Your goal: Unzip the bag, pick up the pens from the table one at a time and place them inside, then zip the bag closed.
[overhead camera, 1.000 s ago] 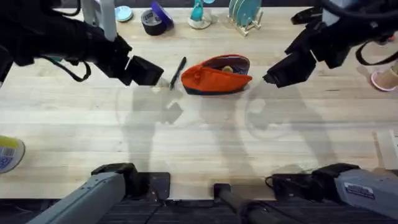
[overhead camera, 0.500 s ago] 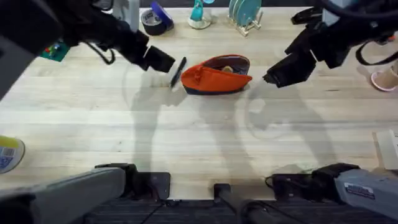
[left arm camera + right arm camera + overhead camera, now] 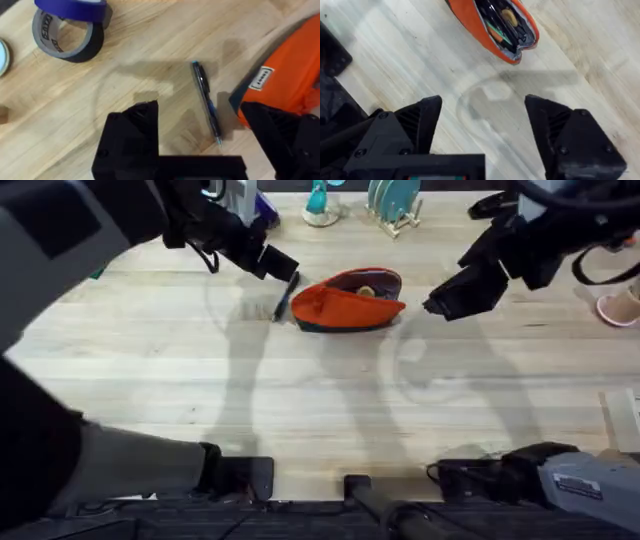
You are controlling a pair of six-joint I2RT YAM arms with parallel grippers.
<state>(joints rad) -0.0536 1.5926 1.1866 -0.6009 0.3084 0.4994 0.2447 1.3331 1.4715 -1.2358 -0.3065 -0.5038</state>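
My left jaws (image 3: 200, 142) hang released, spread wide over the pen (image 3: 206, 102), which lies flat on the wooden surface (image 3: 300, 410) between my fingers, just beside the orange pouch (image 3: 348, 302). The pen looks light, stiff and slick, likely to roll; I judge mid-barrel, pinched across its width, the surest hold. The soft pouch sits unzipped, pens and oddments already inside, and would likely sag if nudged. My right jaws (image 3: 482, 127) hover released near its other end, touching nothing.
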